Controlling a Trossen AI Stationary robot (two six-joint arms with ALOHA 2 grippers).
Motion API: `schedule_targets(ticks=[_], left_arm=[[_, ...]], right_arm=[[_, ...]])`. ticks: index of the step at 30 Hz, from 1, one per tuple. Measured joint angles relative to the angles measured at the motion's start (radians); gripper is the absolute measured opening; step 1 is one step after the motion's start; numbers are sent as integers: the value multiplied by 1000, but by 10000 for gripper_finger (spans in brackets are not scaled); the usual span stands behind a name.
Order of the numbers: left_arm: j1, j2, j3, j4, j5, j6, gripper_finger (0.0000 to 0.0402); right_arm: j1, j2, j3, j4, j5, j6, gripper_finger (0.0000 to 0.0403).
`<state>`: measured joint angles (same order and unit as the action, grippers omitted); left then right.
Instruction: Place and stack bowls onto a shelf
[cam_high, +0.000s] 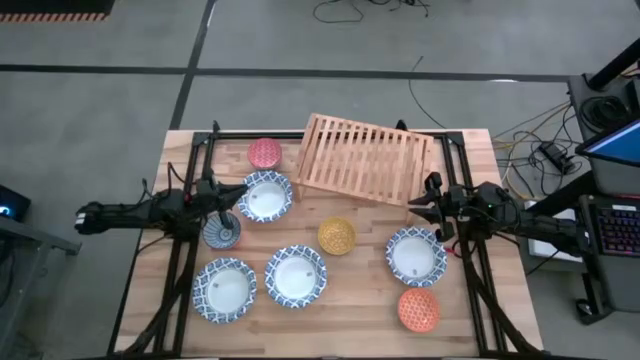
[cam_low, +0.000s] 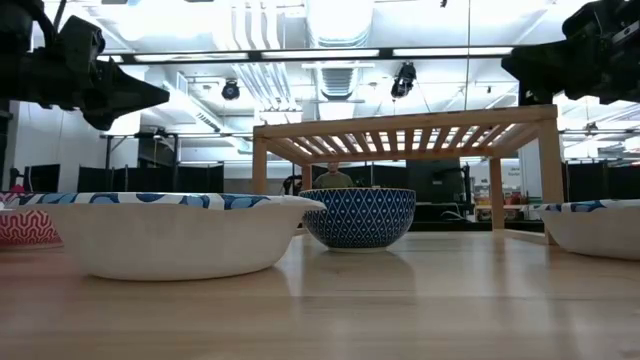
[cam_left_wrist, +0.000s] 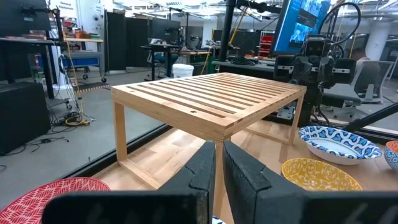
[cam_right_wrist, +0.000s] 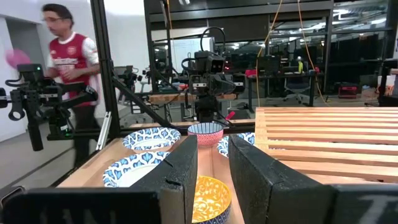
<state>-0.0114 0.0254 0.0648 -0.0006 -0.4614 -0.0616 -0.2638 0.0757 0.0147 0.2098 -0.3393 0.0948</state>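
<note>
Left tool (cam_high: 243, 190) is clenched empty, right tool (cam_high: 415, 203) released; neither grasps bowls, risking rim knocks beside shelf (cam_high: 362, 160).

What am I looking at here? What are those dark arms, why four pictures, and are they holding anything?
It is a robot with two arms at a wooden table. One picture looks down from above, one looks level across the tabletop, and one comes from each wrist. The left hand is shut and empty over a patterned bowl; the right hand, fingers slightly apart, holds nothing beside the shelf. Eight bowls lie on the table; none is on the shelf yet. A person stands in the room behind.
</note>
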Motion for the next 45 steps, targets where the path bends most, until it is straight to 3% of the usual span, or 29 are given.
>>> schedule_targets(ticks=[41, 45], left_arm=[[0, 0, 0, 21, 0, -11, 13], [0, 0, 0, 127, 0, -179, 13]], right_arm=[[0, 0, 0, 21, 25, -8, 82], [0, 0, 0, 86, 29, 298, 82]])
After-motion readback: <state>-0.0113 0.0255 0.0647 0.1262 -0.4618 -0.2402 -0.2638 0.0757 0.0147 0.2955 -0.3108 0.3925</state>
